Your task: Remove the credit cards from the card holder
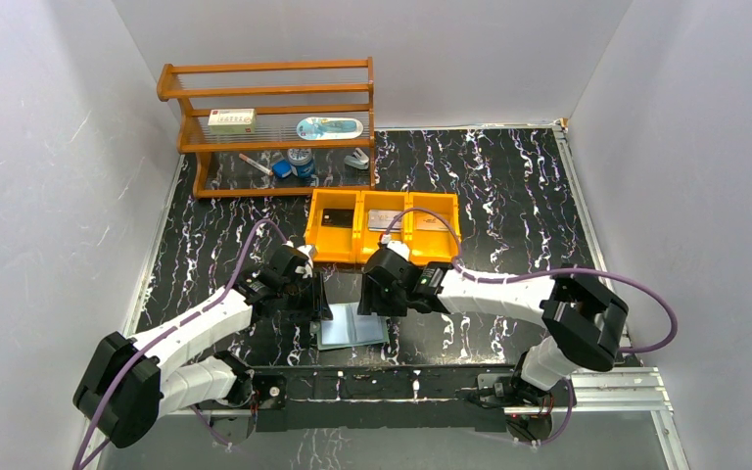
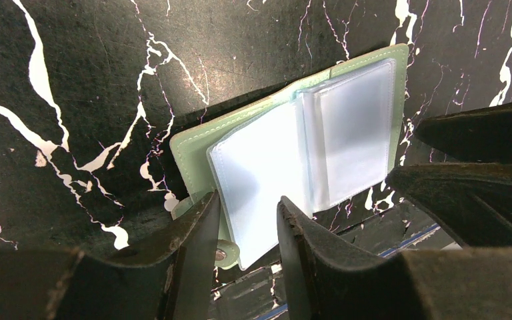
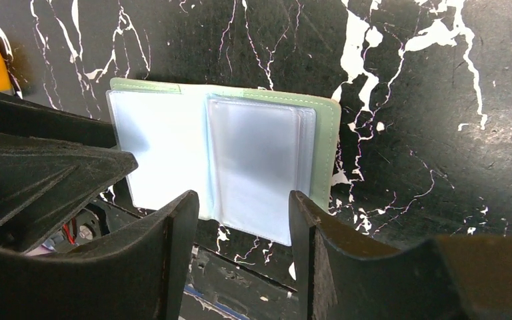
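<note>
Softness decides how the card holder point(image 1: 352, 327) will handle. It lies opened flat on the black marbled table point(image 1: 509, 196), at 6 o'clock from the orange tray point(image 1: 343, 256), and looks light, limp and likely to skid or fold if tugged by one leaf. Its clear inner pockets point(image 3: 257, 160) are glossy and probably slick, so the stitched green border, at 3 o'clock in the right wrist view, seems the surer place to pin or pinch it. Every pocket that shows looks empty. Three cards lie in separate tray compartments: a black card point(image 1: 336, 217) at 9 o'clock, a silver-grey card point(image 1: 386, 218) in the middle and a tan card point(image 1: 434, 223) at 3 o'clock. I judge the emptying done or nearly so. Such cards are thin, stiff and smooth, and are best taken by an edge. The left gripper point(image 2: 248, 203) hovers over the holder's 9 o'clock side with jaws partly apart; a pocket corner shows in the gap, the snap tab point(image 2: 221, 253) sits beside one finger, and nothing is clamped. The right gripper point(image 3: 243, 200) stands at 1 o'clock of the holder, jaws wider, straddling the pocket stack without gripping it. No brand or writing is readable on the holder or the cards. The red print on the white box point(image 1: 232, 119) on the wooden rack point(image 1: 264, 90) is too small to make out.
</note>
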Robot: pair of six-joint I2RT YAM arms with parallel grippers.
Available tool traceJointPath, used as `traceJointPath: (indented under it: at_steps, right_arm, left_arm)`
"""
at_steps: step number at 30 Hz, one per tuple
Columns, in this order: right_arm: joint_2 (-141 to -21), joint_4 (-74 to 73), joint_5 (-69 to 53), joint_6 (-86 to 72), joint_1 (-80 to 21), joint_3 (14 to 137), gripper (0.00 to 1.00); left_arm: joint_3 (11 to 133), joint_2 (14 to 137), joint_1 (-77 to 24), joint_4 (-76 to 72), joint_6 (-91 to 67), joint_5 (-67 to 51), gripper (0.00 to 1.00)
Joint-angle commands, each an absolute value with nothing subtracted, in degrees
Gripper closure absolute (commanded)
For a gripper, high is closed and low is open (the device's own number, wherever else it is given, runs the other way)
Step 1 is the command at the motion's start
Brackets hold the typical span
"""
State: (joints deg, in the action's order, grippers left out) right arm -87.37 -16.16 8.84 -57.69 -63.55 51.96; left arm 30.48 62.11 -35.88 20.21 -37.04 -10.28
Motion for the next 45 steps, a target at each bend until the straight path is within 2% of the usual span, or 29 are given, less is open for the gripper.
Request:
traceJointPath:
  at_steps: [1,10,19,24,29,34,45]
  right_arm:
    - [-89.05,-15.93,8.77,-58.09,-63.79,54.9,0.39]
    - [-92.21,-13.98,5.72,-57.4,-63.74,55.14,0.44]
    - [-91.23,-14.26,6.29,-55.93,-63.98,56.02,0.54]
    - [-90.82,-8.33,1.53,-55.93,-63.98,54.06,0.54]
    - [-91.4,-16.39,7.76,-56.13,-63.98,56.77,0.48]
    - [-89.58,-18.45,10.41,-55.99,-63.98,56.64,0.46]
    - [-93.56,-16.31,6.82,-56.68,-63.98,56.9,0.46]
  left_arm:
    - [31.42,61.85,-36.13,21.53,-36.31,-10.55,0.64]
    - [31.38,62.11,-36.21,21.45,-36.33,-10.63,0.64]
    - [31.08,62.12,-36.16,21.1,-36.46,-10.9,0.65]
    - [30.78,62.31,-36.16,20.57,-36.56,-11.42,0.65]
    - [30.89,61.82,-36.2,20.82,-36.46,-11.3,0.65]
    - [31.01,61.9,-36.17,20.82,-36.73,-10.84,0.64]
    - [32.27,61.73,-36.16,23.81,-37.44,-7.86,0.54]
